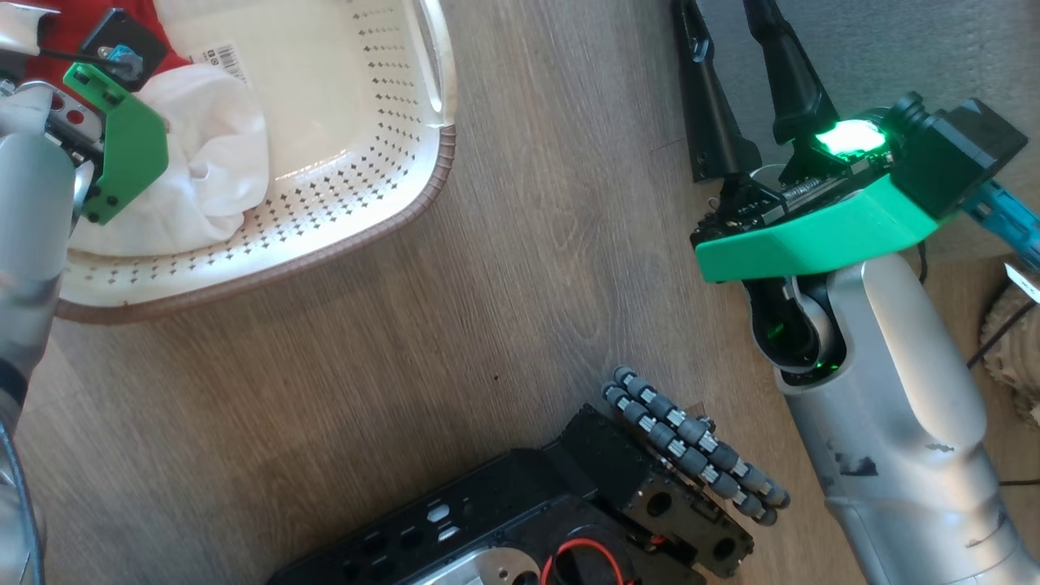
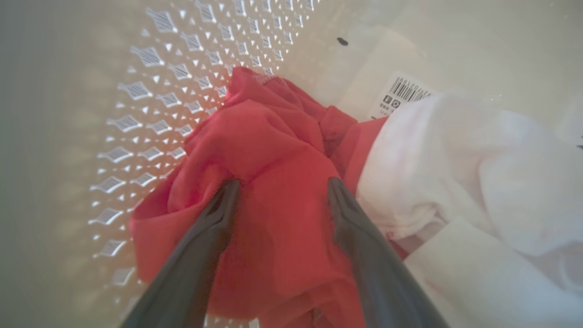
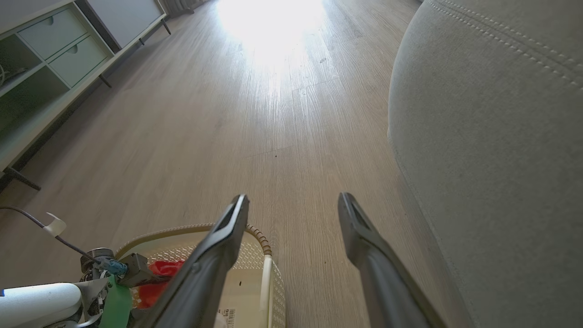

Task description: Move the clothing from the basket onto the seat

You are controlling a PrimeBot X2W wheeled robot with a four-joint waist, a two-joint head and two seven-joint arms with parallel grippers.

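While the left gripper [image 2: 283, 182] stands with fingers apart over the red garment [image 2: 255, 132], nothing is clamped. It and the white garment [image 2: 455, 159] lie in the basket [image 2: 150, 91], apart from the seat [image 3: 492, 159]. The right gripper [image 3: 294, 200] is likewise spread, empty. Risk: a shallow pinch may shed the fabric; a fingertip caught in a perforation would drag the basket.

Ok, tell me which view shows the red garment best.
Left wrist view: the red garment sits bunched in the middle, close up, ahead of the open left pincer. Head view catches a scrap of it; right wrist view a small patch.
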